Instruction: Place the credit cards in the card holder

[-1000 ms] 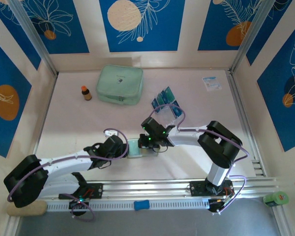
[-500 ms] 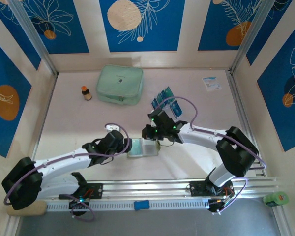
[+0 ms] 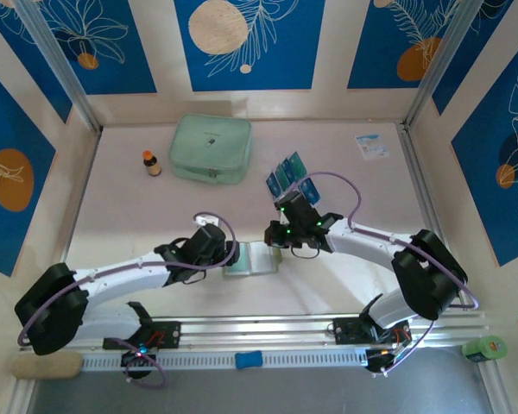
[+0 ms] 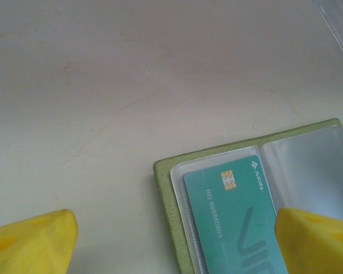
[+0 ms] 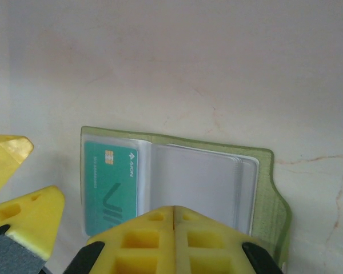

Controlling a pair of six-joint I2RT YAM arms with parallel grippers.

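The olive card holder (image 3: 257, 260) lies open on the table between both grippers. Its clear sleeves (image 5: 197, 182) face up, and one teal credit card (image 4: 240, 217) sits in the left sleeve. My left gripper (image 4: 171, 251) is open, its yellow fingers (image 4: 31, 242) straddling the holder's left page just above it. My right gripper (image 5: 174, 240) is shut with nothing in it, its tips over the near edge of the sleeves. Several blue and teal credit cards (image 3: 287, 175) stand in a clear plastic rack behind the right gripper (image 3: 278, 243).
A pale mint zip pouch (image 3: 211, 148) and a small brown bottle (image 3: 151, 163) stand at the back left. A white-and-blue packet (image 3: 371, 145) lies at the back right. The edge of a clear plastic piece (image 4: 337, 23) shows beyond the holder.
The right gripper has drawn back and to the right from the holder. The left gripper has moved right, closer to it. The holder still lies open.
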